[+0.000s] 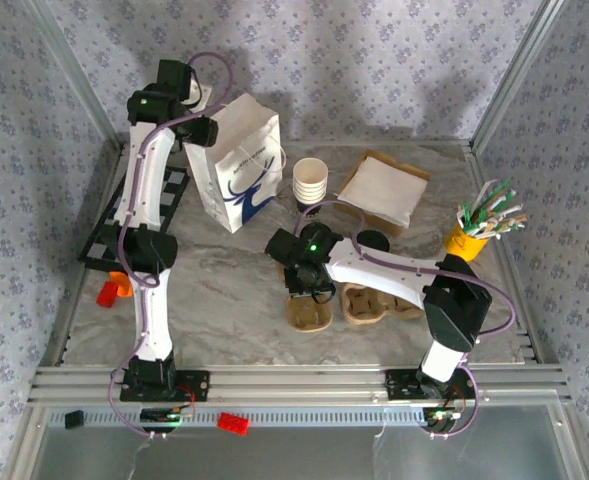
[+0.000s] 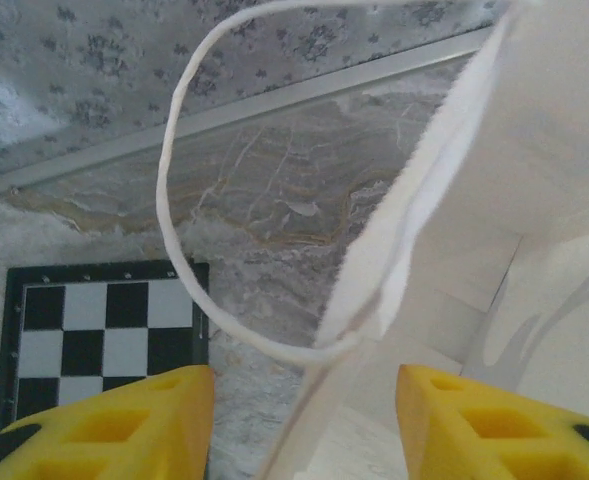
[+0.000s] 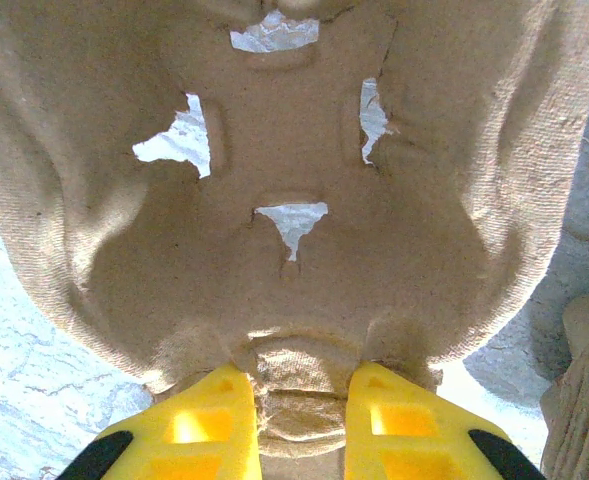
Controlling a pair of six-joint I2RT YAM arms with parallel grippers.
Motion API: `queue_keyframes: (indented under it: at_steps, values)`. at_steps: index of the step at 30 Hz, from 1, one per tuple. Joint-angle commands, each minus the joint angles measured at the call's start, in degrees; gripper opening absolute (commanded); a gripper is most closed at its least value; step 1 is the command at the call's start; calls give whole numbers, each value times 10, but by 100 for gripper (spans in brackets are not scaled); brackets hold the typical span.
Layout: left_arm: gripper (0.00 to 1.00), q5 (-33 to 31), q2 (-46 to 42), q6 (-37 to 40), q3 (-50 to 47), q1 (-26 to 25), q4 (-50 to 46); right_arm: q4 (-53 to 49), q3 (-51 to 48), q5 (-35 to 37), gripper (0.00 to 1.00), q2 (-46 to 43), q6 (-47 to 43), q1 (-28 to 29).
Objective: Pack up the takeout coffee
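Observation:
A white paper bag with a blue logo stands upright at the back left. My left gripper is at its top edge. In the left wrist view the bag's serrated rim and white handle loop lie between the yellow fingers, which stand apart without pinching; the left gripper is open. Stacked paper cups stand right of the bag. My right gripper is shut on the rim of a brown pulp cup carrier. The cup carrier is near the table's middle front.
A second pulp carrier lies right of the held one, and a black lid lies behind it. A brown-and-white flat pack is at the back, a yellow cup of stirrers at the right. A checkerboard and orange pieces are at the left.

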Motion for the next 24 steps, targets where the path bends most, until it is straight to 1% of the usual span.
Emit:
queue_keyframes:
  at_steps: [1,3,5,9,12,14,16,18,19,22,24]
  values:
    - [38,36,-14,-16,27,7,-19,-17,9,12,19,2,3,-2]
    - [26,62,-22,-32,25,7,-22,-17,8,14,20,0,3,-2]
    - [19,88,-32,-45,23,7,-26,-17,7,14,19,1,3,-2]
    - [12,107,-54,-88,20,6,-41,-21,5,19,19,-7,4,-1]
    - [10,107,-73,-137,20,1,-64,-35,4,19,20,-16,5,-2]
    - [9,97,-92,-173,10,-8,-78,-41,1,27,20,-25,7,-3]
    - [9,66,-120,-210,-16,-26,-85,-39,-6,27,20,-33,8,-5]
    - [9,38,-161,-247,-74,-49,-72,-37,-16,24,20,-39,9,-9]
    - [9,33,-186,-273,-114,-59,-56,-33,-23,23,21,-44,8,-11]
    - [8,42,-266,-346,-232,-76,12,-21,-46,21,21,-60,9,-15]
    - [8,33,-323,-403,-316,-83,58,-13,-60,17,21,-70,11,-20]
